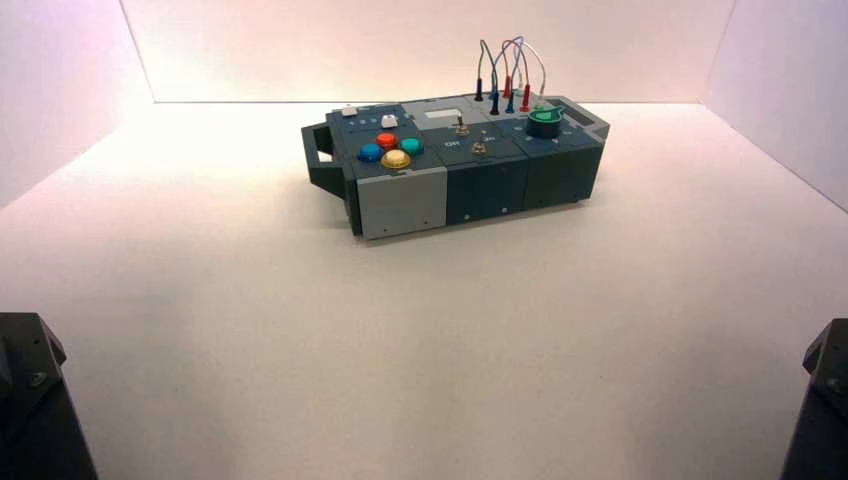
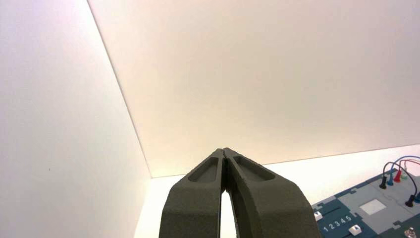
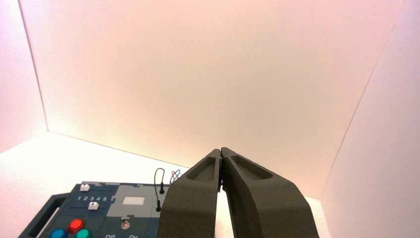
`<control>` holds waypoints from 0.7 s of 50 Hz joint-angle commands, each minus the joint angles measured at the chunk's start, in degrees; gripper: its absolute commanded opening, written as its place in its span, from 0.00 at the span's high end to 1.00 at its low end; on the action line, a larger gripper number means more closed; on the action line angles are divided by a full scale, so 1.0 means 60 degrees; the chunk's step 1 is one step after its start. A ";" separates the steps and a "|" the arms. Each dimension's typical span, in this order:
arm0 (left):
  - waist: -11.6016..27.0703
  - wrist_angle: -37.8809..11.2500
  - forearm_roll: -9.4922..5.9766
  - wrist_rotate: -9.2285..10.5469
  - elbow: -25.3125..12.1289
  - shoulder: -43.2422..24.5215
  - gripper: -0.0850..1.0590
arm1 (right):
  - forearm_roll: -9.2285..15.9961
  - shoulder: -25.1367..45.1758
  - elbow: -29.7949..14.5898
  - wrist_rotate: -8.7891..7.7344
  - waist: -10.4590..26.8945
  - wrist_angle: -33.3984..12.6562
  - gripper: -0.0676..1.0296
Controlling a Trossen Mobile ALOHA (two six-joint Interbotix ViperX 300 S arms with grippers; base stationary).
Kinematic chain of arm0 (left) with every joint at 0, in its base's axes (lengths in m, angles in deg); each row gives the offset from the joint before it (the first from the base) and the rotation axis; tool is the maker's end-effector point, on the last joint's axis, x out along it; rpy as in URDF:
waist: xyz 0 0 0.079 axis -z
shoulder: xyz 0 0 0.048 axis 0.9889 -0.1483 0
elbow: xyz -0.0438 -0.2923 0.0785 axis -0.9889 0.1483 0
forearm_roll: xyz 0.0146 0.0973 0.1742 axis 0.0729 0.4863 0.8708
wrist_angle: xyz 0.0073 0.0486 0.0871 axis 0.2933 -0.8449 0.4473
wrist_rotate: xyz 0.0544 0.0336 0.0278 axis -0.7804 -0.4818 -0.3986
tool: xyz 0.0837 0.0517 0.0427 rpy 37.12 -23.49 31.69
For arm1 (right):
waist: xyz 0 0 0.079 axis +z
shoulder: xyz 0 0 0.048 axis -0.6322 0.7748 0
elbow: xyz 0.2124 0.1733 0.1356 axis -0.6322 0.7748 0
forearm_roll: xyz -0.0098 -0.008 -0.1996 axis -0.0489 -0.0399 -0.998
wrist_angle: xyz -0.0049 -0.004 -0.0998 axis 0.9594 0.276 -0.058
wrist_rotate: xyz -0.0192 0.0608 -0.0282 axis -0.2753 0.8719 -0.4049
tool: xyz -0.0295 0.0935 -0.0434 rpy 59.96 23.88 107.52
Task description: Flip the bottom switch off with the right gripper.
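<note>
The bottom silvery-brass toggle switch point(image 1: 479, 148), near-middle on the box point(image 1: 487, 207), seems yet to be flipped. Right gripper point(image 3: 221, 153) and left gripper point(image 2: 224, 153), jaws pressed together, hang well nearer.

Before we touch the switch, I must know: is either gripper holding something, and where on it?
Nothing: the black left gripper and black right gripper are shut, empty.

The left hand point(image 2: 223, 151) is dark gray to black, its two broad fingers narrowing to slim tips, each with a recessed, teardrop-shaped hollow. The right hand point(image 3: 221, 151) matches it. In the high view, both black arms show angular, faceted housings with small round screws.
</note>
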 commanded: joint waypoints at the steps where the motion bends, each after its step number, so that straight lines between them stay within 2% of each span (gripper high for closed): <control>1: -0.0029 0.0161 0.0015 0.0029 -0.0322 -0.0161 0.95 | 0.0015 0.0117 -0.0132 0.0015 -0.0015 0.0073 0.96; 19: -0.0029 0.0366 -0.0029 0.0044 -0.0425 -0.0864 0.95 | 0.0015 0.0132 -0.0132 0.0015 -0.0015 0.0044 0.96; 30: 0.0205 0.0103 -0.0073 0.0103 -0.0615 -0.2432 0.95 | 0.0117 0.0366 -0.0117 0.0029 -0.0015 -0.0044 0.96; 34: 0.0439 -0.0029 -0.0073 0.0088 -0.0791 -0.3003 0.95 | 0.0176 0.0601 -0.0190 0.0029 0.0000 -0.0088 0.96; 35: 0.0732 -0.0103 -0.0073 0.0044 -0.0967 -0.3647 0.95 | 0.0190 0.0850 -0.0308 0.0029 0.0000 -0.0146 0.96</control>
